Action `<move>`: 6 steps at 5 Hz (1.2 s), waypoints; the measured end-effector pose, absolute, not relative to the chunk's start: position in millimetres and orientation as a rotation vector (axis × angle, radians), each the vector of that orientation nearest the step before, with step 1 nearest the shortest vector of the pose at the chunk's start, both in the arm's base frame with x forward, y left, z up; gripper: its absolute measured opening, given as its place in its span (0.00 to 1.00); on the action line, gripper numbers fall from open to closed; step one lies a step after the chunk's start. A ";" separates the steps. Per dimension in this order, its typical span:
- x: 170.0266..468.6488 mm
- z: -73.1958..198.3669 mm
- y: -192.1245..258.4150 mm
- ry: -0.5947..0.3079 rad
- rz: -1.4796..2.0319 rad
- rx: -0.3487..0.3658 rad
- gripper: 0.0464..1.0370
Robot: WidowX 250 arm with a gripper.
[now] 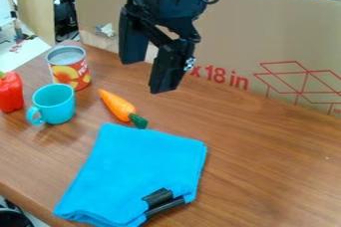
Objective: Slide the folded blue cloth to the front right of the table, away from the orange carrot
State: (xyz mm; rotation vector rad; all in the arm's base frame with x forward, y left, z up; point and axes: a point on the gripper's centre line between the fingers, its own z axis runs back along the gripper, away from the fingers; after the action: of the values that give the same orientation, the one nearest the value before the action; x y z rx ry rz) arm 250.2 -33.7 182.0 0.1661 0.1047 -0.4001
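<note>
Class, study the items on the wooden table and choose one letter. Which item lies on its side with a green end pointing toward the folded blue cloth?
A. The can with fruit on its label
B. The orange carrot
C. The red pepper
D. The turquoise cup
B: the orange carrot lies on the wooden table, its green end close to the far edge of the folded blue cloth.

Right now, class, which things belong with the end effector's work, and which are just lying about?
In hand:
- End effector, open, empty
- Carrot, seemingly nearest it

Lying about:
- Blue cloth, black pieces on it
- Turquoise mug
- Can
- Red pepper
</note>
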 end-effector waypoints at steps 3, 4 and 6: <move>245.2 151.9 -24.0 0.028 -0.106 0.190 0.97; 240.9 130.6 -10.3 -0.010 -0.008 0.201 0.97; 242.1 93.0 7.0 -0.010 0.014 0.100 0.97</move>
State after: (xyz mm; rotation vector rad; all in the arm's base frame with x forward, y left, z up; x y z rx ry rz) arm 242.1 7.0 93.0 0.1005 -0.0101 0.0139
